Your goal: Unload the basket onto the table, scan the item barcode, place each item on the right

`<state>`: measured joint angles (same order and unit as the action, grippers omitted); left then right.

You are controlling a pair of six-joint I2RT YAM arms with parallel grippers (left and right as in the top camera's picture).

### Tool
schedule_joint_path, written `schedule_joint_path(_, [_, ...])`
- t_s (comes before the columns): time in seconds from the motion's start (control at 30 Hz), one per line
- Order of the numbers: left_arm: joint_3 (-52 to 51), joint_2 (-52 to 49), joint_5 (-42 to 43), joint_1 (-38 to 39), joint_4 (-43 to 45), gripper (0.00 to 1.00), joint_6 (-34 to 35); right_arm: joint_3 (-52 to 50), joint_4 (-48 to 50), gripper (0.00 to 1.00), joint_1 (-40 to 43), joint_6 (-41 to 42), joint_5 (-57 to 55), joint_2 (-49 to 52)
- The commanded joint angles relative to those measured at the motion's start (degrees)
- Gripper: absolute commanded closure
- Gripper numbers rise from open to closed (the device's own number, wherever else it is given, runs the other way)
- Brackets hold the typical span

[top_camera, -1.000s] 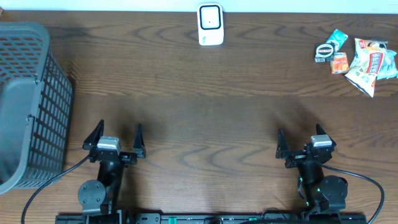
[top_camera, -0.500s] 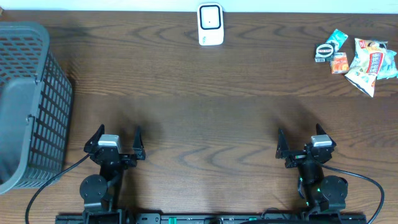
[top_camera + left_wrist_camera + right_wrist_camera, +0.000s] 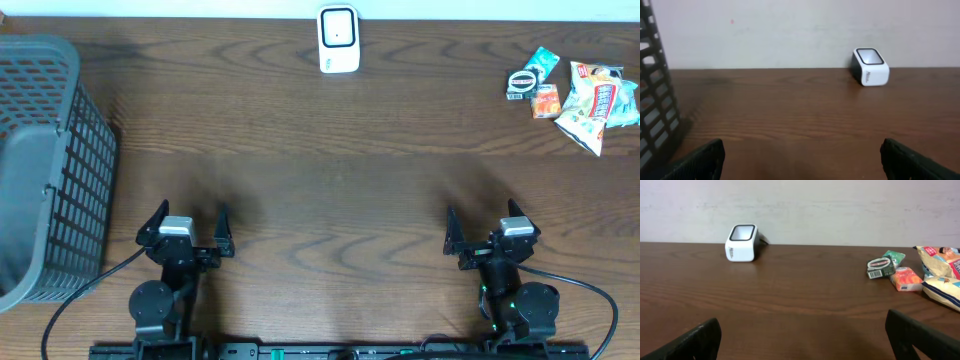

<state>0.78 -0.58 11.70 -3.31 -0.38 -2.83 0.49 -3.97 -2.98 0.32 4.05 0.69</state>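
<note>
Two claws, both mine, both spread as wide as they go and holding nothing. My left claw (image 3: 190,215) hangs well above the near edge of the table (image 3: 330,170), left of centre; my right claw (image 3: 482,222) is at the near edge too, right of centre. The fingers of each point toward the far side, with only bare wood between them.

Items to scan: a small heap of snack packets (image 3: 575,88) at the far right corner, well apart from both claws and nearer my right one.
- dark green pack (image 3: 519,83) on the left edge of the heap
- teal packet (image 3: 542,62) touching it from behind
- orange packet (image 3: 545,101) just beside it on the right
- a larger white bag (image 3: 597,104) with red print and a light blue bag at the far right, overlapping

From the right wrist camera a barcode (image 3: 874,273) shows on the side of the dark green pack that faces me.

The white scanner (image 3: 338,40) has a pale window with a dark rim on its top face. It stands at the far edge of the table near the middle, by the wall, well apart from the heap.

A grey mesh basket (image 3: 85,170) stands at the left edge of the table, beyond my left claw. From the left wrist camera only its wall shows, at the left of the frame.

A black cable (image 3: 70,295) loops out from the base of my left arm, and another runs from the right
</note>
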Motion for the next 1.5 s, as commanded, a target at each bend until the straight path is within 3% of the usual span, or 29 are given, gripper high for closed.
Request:
schedule_joint_path(0.0, [-0.55, 0.5, 1.88, 1.66, -2.64, 0.02, -3.15, -0.13, -0.13, 0.01, -0.44, -0.81, -0.26, -0.39])
schedule_joint_path(0.23, [-0.55, 0.5, -1.09, 1.73, -3.02, 0.02, -0.26, -0.13, -0.13, 0.01, -0.44, -0.81, -0.26, -0.39])
schedule_joint_path(0.6, [-0.57, 0.5, -0.85, 1.75, -3.06, 0.02, -1.55, -0.13, -0.13, 0.01, -0.44, -0.81, -0.26, -0.39])
schedule_joint_path(0.77, [-0.57, 0.5, -3.65, 1.75, -3.41, 0.02, 2.75, -0.13, -0.13, 0.01, -0.44, -0.81, -0.26, -0.39])
schedule_joint_path(0.97, [-0.57, 0.5, -3.82, 1.73, -3.45, 0.02, 2.43, -0.13, -0.11, 0.01, -0.44, -0.81, -0.26, -0.39])
schedule_joint_path(1.17, [-0.57, 0.5, -3.32, 1.75, -3.45, 0.02, -2.95, -0.13, -0.11, 0.01, -0.44, -0.81, -0.26, -0.39])
schedule_joint_path(1.47, [-0.57, 0.5, -3.65, 1.75, -3.48, 0.02, -2.91, -0.13, -0.13, 0.01, -0.44, -0.81, -0.26, -0.39])
